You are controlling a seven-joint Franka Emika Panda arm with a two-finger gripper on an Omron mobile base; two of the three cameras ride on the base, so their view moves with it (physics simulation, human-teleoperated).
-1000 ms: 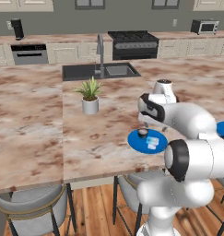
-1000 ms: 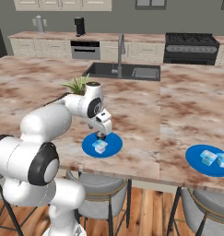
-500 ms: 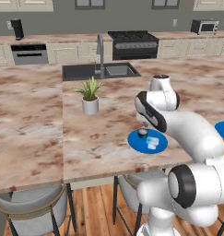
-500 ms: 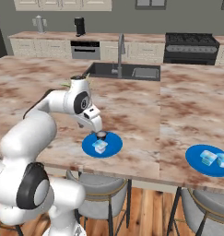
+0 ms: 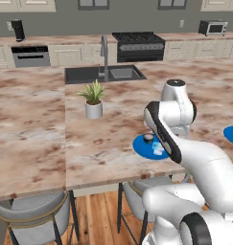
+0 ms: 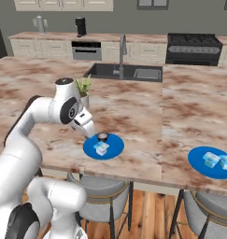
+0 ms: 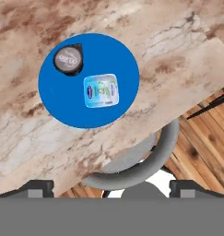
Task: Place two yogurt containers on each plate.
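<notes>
The near blue plate (image 6: 112, 150) (image 5: 139, 145) (image 7: 58, 106) lies close to the counter's front edge. On it rest one pale blue-and-white yogurt container (image 6: 101, 147) (image 5: 157, 149) (image 7: 101, 91) and, beside it, a dark grey round-lidded cup (image 6: 102, 136) (image 5: 148, 137) (image 7: 68, 59). A second blue plate (image 6: 201, 167) (image 5: 231, 134) at the far right carries two pale yogurt containers (image 6: 210, 158) (image 6: 225, 161). My gripper (image 6: 88, 130) (image 7: 111, 188) hangs open above and just left of the near plate, with nothing between its fingers (image 7: 39, 186).
A potted plant (image 5: 93, 107) (image 6: 83, 91) stands behind the near plate, and the sink (image 5: 103, 74) with its faucet is farther back. Grey stools (image 7: 141, 161) (image 6: 103, 189) are tucked under the counter's front edge.
My hand has drawn back from over the near plate, up and to the left in the right base view. The dark cup and pale container stay on the plate.
</notes>
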